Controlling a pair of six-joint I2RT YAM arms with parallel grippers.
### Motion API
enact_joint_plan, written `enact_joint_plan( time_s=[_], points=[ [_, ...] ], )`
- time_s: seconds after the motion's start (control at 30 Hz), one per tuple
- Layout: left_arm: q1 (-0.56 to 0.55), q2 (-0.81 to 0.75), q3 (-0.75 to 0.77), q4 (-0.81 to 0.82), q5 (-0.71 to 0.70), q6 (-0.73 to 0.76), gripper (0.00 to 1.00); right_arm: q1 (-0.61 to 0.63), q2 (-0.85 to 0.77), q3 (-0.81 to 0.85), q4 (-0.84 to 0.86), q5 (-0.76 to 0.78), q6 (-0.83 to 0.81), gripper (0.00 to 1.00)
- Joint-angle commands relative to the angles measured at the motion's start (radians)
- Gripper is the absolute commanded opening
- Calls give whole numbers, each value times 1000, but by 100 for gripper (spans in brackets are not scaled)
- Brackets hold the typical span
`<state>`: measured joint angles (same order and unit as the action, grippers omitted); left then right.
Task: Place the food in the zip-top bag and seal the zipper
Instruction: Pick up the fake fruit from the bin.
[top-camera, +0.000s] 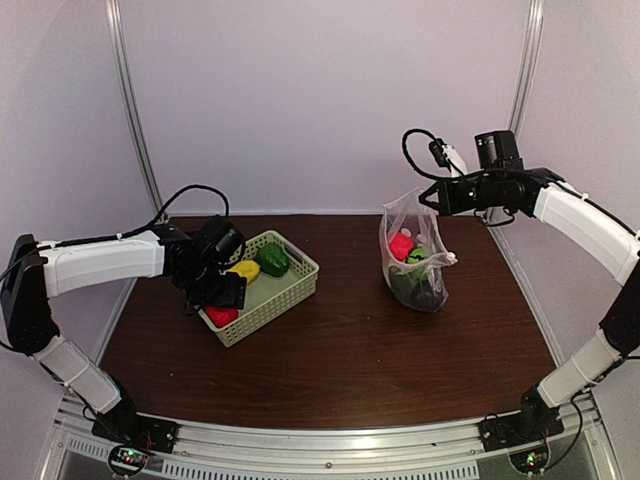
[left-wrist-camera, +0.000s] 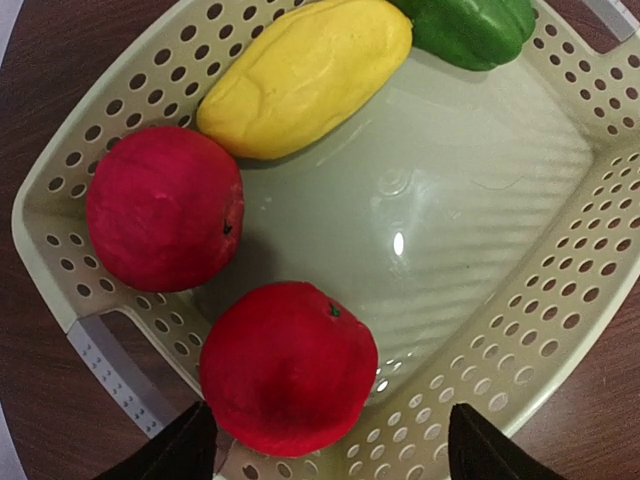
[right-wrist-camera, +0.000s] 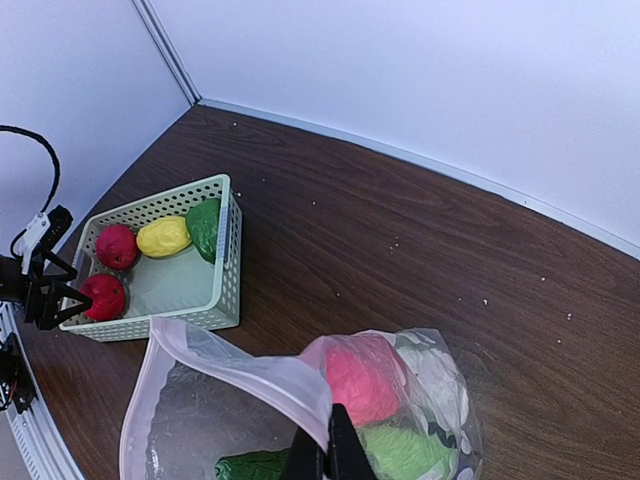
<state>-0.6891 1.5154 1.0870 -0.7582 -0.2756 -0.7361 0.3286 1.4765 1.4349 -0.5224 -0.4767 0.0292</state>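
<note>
My left gripper (top-camera: 225, 290) is open and hovers over the near end of the pale green basket (top-camera: 290, 283). Its fingers (left-wrist-camera: 185, 455) straddle a red round fruit (left-wrist-camera: 288, 368) without touching it. A second red fruit (left-wrist-camera: 165, 207), a yellow piece (left-wrist-camera: 305, 75) and a green piece (left-wrist-camera: 470, 30) also lie in the basket. My right gripper (right-wrist-camera: 325, 455) is shut on the mouth edge of the zip-top bag (top-camera: 415, 260) and holds it upright and open. The zipper (right-wrist-camera: 230, 365) runs along the lifted mouth. The bag holds a pink-red fruit (right-wrist-camera: 362, 378), white cauliflower (right-wrist-camera: 435, 375) and green pieces (right-wrist-camera: 405, 450).
The basket stands at the left of the dark wooden table (top-camera: 340, 350), and the bag at the right. White walls close in the back and both sides. The right wrist view shows the basket (right-wrist-camera: 225, 290) to the left of the bag.
</note>
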Motion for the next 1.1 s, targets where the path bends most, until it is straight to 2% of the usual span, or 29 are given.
enact_joint_plan(
  time_s=[0.0,0.7,0.73,0.87,0.97,1.07],
  points=[
    [16,50,34,-26,35,-4,82,-6,-33,-13,23,-19,-4,0],
    [69,234,59,11,38,79,81,-8,-32,-22,24,-23,-2,0],
    [70,247,63,11,43,87,80,-8,-27,-16,18,-26,-1,0],
    [71,264,76,12,72,107,58,-8,-30,-21,21,-25,-1,0],
    [71,249,101,-6,103,113,49,-8,-41,-24,16,-8,-12,0],
    [71,220,148,-48,114,122,46,-8,-52,-29,15,9,-16,0]
  ],
)
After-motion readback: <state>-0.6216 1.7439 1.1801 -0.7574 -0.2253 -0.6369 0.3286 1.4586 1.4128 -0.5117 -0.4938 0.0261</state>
